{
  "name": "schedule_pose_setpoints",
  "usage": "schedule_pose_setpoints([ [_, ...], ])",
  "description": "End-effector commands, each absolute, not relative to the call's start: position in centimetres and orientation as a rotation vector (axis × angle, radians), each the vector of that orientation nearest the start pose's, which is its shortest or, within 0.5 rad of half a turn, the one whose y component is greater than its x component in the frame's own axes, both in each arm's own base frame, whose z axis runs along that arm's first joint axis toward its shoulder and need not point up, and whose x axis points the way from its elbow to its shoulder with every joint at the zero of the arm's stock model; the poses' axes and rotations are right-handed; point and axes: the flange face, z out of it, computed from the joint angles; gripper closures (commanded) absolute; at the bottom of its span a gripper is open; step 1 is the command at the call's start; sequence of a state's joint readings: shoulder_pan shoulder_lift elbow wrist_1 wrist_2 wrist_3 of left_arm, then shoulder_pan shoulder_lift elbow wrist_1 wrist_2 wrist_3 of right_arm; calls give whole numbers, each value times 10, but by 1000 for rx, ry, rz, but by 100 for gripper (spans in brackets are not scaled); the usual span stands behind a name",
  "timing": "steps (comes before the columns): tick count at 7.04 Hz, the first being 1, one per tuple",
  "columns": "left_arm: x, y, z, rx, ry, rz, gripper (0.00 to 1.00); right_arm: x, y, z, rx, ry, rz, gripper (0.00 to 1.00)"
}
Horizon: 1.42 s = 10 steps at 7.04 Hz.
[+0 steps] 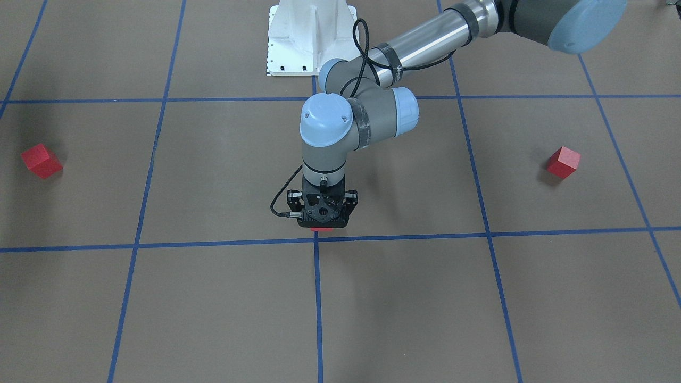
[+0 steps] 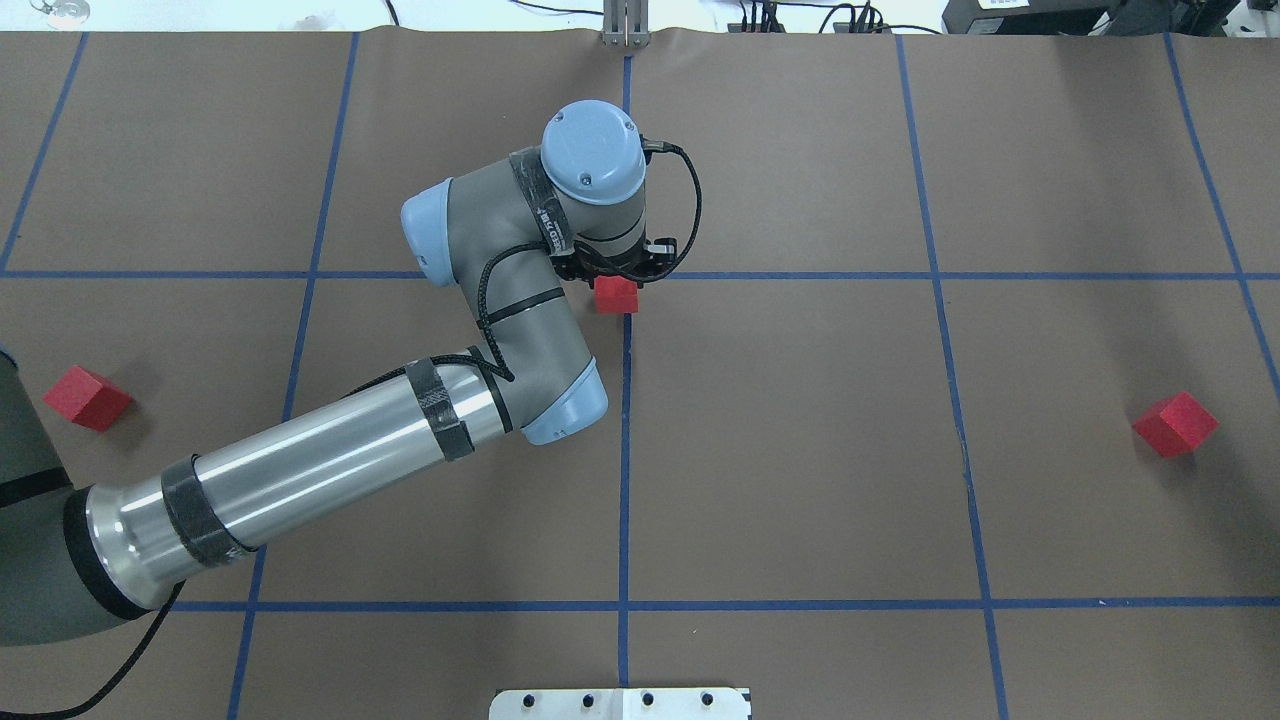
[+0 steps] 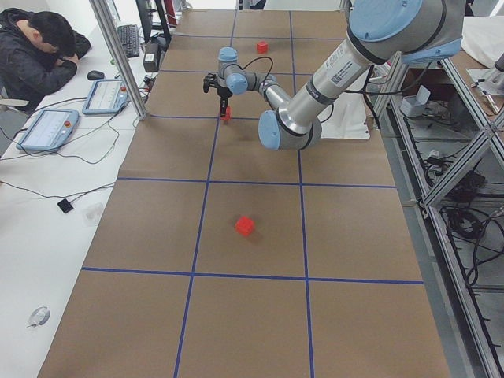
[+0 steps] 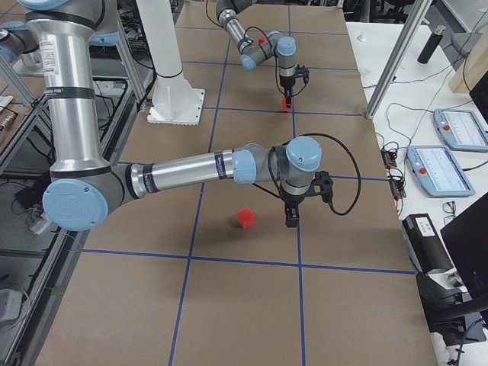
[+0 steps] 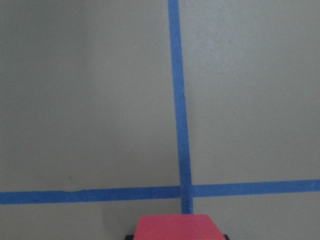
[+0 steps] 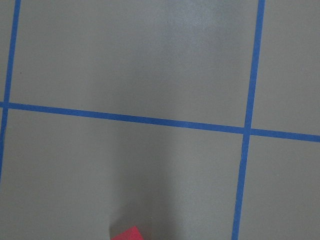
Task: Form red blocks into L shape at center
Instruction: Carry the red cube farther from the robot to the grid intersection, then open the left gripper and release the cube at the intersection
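The counter (image 2: pixel 800 450) is covered with brown paper, and blue tape (image 2: pixel 1000 275) divides it into large squares. One red block (image 2: pixel 616 296) is at the center crossing (image 5: pixel 185 190), just on the robot's side of it and partly over the tape line. Whether it rests on the paper or hangs a little above it, I cannot tell. The left hand (image 1: pixel 321 223) points straight down on this block and pinches it. The second red block (image 2: pixel 87 397) lies toward the robot's left end and the third red block (image 2: pixel 1175 424) toward the right end, both well apart from the center, so I judge the L is only begun. The right hand (image 4: pixel 291 217) hangs near the third one, and I cannot tell if it is spread or pressed together. The danger I see is this: if the left hand lets go above the paper, or drags the block when it lifts, the block can turn or slide off the crossing. Then the next blocks would not sit flush against it.
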<state>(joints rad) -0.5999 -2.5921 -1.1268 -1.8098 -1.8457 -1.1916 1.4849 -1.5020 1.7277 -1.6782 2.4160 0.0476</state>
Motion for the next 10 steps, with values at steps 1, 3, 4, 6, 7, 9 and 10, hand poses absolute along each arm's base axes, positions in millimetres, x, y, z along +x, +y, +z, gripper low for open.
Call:
schedule_pose_setpoints([
  [1,635,-544,158,115,847,-145,100,14,-522,553,54,-850,-86,1],
  [3,637,-544,162,110,839,-143,100,14,-522,552,56,-850,-87,1],
  [4,638,-544,167,109,832,-137,100,14,-522,553,55,-848,-86,1],
  [6,640,-543,169,108,829,-129,12,14,-522,554,53,-848,-85,1],
  [7,647,-531,167,104,832,-118,0,14,-522,553,53,-850,-85,1],
  [9,638,-535,154,119,853,-122,0,14,-521,554,51,-848,-83,1],
  [10,608,-555,139,128,865,-151,0,14,-521,553,57,-847,-88,1],
])
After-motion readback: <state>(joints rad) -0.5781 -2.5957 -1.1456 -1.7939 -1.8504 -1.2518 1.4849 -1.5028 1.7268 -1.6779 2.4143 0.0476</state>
